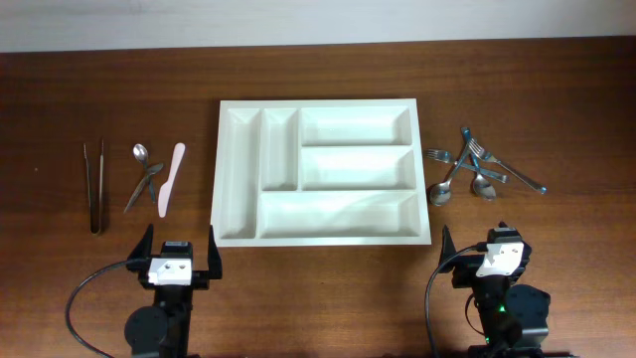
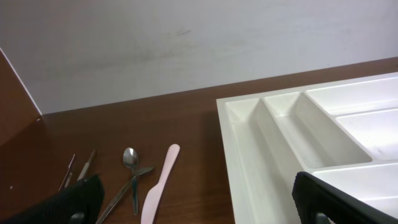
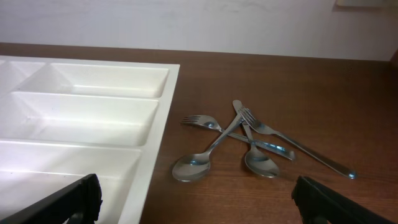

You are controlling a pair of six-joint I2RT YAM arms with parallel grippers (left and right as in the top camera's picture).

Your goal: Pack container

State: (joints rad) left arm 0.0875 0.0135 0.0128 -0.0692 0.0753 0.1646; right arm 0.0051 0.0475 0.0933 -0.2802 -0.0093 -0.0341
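Packing had not begun: the tray (image 1: 318, 102) lay empty in the middle. The left gripper (image 1: 180, 249) and right gripper (image 1: 484, 249) hung near it, fingers spread, holding nothing. Likely next, one arm had to reach out and single one piece from the tangled forks and spoons (image 1: 477, 171) just beside the tray.

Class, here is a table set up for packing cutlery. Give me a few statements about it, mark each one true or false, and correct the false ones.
1. Every compartment of the white tray is empty. True.
2. The pink knife lies to the right of the tray. False: it lies on the table to the tray's left, beside a spoon.
3. The forks and spoons right of the tray overlap in a loose pile. True.
4. The left gripper holds a spoon. False: it is open and holds nothing, and so is the right gripper.
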